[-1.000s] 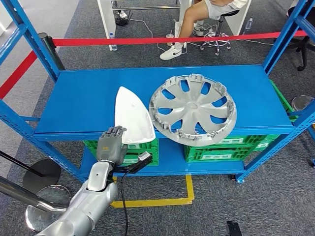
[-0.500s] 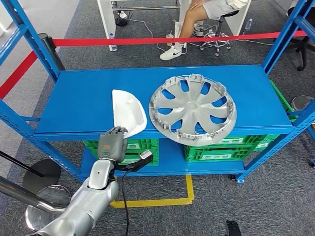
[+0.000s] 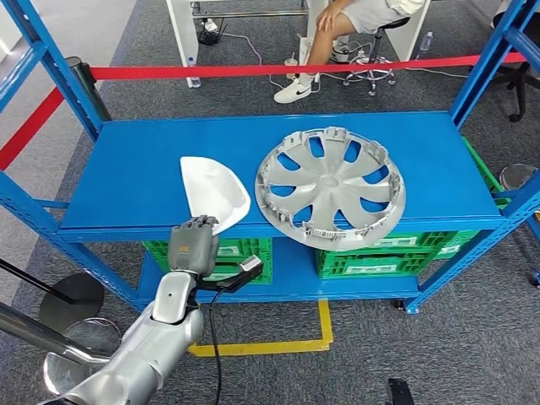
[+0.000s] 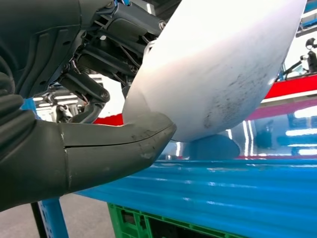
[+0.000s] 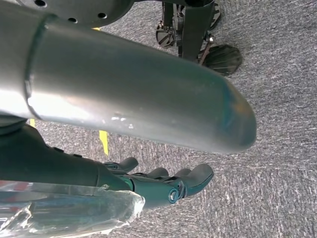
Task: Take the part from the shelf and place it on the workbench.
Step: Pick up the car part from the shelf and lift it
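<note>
A white, shell-shaped part [image 3: 213,192] sits at the front left of the blue shelf [image 3: 140,169], its near end raised. My left hand [image 3: 191,246] is at the shelf's front edge and grips that near end. In the left wrist view the thick thumb [image 4: 112,146] presses under the white part [image 4: 220,64] and the dark fingers [image 4: 112,29] close over it from the other side. A large silver hubcap [image 3: 330,187] lies flat on the shelf just right of the part. My right hand [image 5: 157,181] hangs over grey carpet, fingers stretched out and holding nothing.
Green crates [image 3: 382,253] stand on the lower shelf. Blue uprights [image 3: 483,59] frame both ends. Beyond the shelf runs a red barrier tape [image 3: 255,69], and a person [image 3: 331,25] sits behind it. Yellow floor tape [image 3: 325,325] and round stand bases [image 3: 76,295] lie below.
The white part has swung in my left hand: its far tip has turned to the left and it looks shorter and more tilted. The hand stays at the shelf edge.
</note>
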You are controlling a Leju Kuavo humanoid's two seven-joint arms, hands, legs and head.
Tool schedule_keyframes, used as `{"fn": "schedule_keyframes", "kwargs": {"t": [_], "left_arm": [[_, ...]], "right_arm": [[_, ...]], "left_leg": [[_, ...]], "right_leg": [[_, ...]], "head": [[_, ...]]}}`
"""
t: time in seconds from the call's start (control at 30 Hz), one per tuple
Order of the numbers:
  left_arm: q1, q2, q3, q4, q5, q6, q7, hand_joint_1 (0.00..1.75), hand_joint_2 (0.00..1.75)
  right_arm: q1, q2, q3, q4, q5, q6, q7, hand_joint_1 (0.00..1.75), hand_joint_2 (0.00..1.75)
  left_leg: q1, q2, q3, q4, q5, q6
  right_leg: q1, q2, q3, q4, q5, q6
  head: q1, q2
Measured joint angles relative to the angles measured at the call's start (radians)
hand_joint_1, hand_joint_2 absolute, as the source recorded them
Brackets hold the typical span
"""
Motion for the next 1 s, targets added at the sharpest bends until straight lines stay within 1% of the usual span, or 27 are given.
{"fn": "schedule_keyframes", "kwargs": {"t": [0.1,0.17,0.23,0.33,0.4,0.43,0.5,0.53,0.67,0.83,1.0], "left_arm": [[-0.011,0.009,-0.036,-0.004,0.0,0.023,0.05,1.75,1.75],[-0.02,0.023,-0.089,-0.023,0.0,0.031,0.126,1.75,1.75],[-0.037,0.043,-0.179,-0.058,0.0,0.027,0.236,1.75,1.75],[-0.084,0.079,-0.356,-0.132,0.0,-0.012,0.39,1.75,1.75],[-0.122,0.103,-0.485,-0.189,0.0,-0.052,0.465,1.75,1.75],[-0.14,0.113,-0.542,-0.215,0.0,-0.069,0.488,1.75,1.75],[-0.167,0.13,-0.636,-0.263,0.0,-0.092,0.509,1.75,1.75],[-0.177,0.137,-0.669,-0.281,0.0,-0.099,0.511,1.75,1.75],[-0.201,0.158,-0.759,-0.329,0.0,-0.106,0.515,1.75,1.75],[-0.213,0.174,-0.809,-0.358,0.0,-0.102,0.517,1.75,1.75],[-0.194,0.18,-0.815,-0.37,0.0,-0.082,0.492,1.75,1.75]], "right_arm": [[0.0,0.0,-0.007,0.0,0.006,0.001,-0.001,0.0,0.0],[0.0,0.0,-0.014,0.0,0.011,0.001,-0.001,0.0,0.0],[0.0,0.0,-0.024,0.0,0.014,0.0,-0.002,0.0,0.0],[-0.001,0.003,-0.038,0.0,0.015,-0.005,-0.005,0.0,0.0],[-0.002,0.006,-0.048,0.0,0.015,-0.01,-0.008,0.0,0.0],[-0.002,0.008,-0.052,0.0,0.015,-0.011,-0.009,0.0,0.0],[-0.002,0.01,-0.06,0.0,0.014,-0.011,-0.011,0.0,0.0],[-0.002,0.012,-0.062,0.0,0.014,-0.011,-0.011,0.0,0.0],[-0.002,0.015,-0.075,0.0,0.014,-0.011,-0.011,0.0,0.0],[-0.002,0.018,-0.084,0.0,0.015,-0.01,-0.012,0.0,0.0],[-0.002,0.019,-0.093,0.0,0.019,-0.01,-0.012,0.0,0.0]], "left_leg": [[0.0,0.0,0.0,0.0,0.0,0.0],[0.0,0.0,0.0,0.0,0.0,0.0],[0.0,0.0,0.0,0.0,0.0,0.0],[0.0,0.0,-0.001,0.0,0.001,0.0],[0.0,0.0,-0.001,0.0,0.001,0.0],[0.0,0.0,-0.001,0.0,0.001,0.0],[0.0,0.0,-0.001,0.0,0.0,0.0],[0.0,0.0,-0.001,0.0,0.0,0.0],[0.0,0.0,-0.001,0.0,0.0,0.001],[0.0,0.0,-0.001,0.0,0.0,0.001],[0.0,0.0,-0.001,0.0,0.0,0.0]], "right_leg": [[0.0,0.0,0.0,0.0,0.0,0.0],[0.0,0.0,0.0,0.0,0.0,0.0],[0.0,-0.001,-0.001,0.0,0.0,0.0],[0.0,-0.002,-0.001,0.0,0.0,0.0],[0.0,-0.002,-0.001,0.0,0.0,0.0],[0.0,-0.002,-0.001,0.0,0.0,0.0],[0.0,-0.001,-0.001,0.0,0.0,0.0],[0.0,-0.001,-0.001,0.0,0.0,0.0],[0.0,-0.001,-0.001,0.0,0.0,0.0],[0.0,-0.001,-0.001,0.0,0.0,0.0],[0.0,-0.001,-0.001,0.0,0.0,0.0]], "head": [[0.0,0.0],[0.0,0.0],[0.0,0.0],[0.0,0.0],[0.0,0.0],[0.0,0.0],[0.0,0.0],[0.0,0.0],[0.0,0.0],[0.0,0.0],[0.0,0.0]]}}
